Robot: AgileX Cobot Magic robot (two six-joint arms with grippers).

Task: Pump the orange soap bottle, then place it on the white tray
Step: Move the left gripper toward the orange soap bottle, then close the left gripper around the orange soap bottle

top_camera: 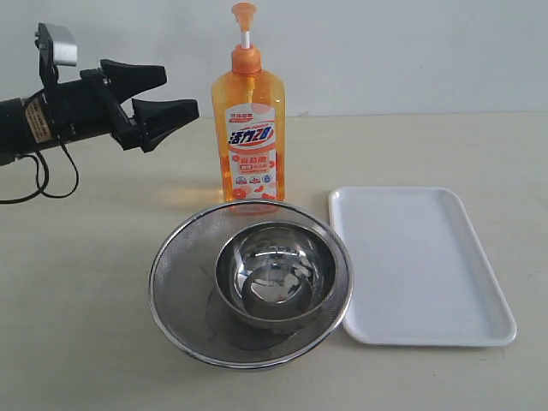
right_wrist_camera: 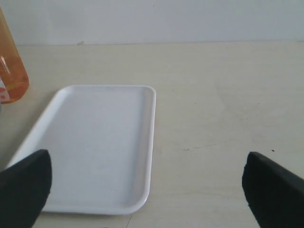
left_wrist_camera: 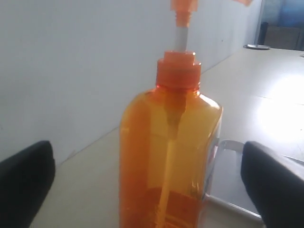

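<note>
We see the orange soap bottle standing upright on the table, at 12 o'clock from the steel strainer, with its base just behind the strainer's far rim. The white tray lies flat at 3 o'clock from the strainer. Whether the two rims touch we cannot tell. A steel bowl sits inside the strainer.

The left gripper hangs at 9 o'clock from the bottle's shoulder, its jaws spread wide and gripping nothing, a small gap short of the bottle. Open tabletop stretches at 9 o'clock from the strainer and at 12 o'clock beyond the tray.

The left wrist view adds that the bottle stands between the fingers and touches neither. Only its own wrist view shows the right gripper: its jaws are wide and empty, over the tray's edge and the open table beside it.
</note>
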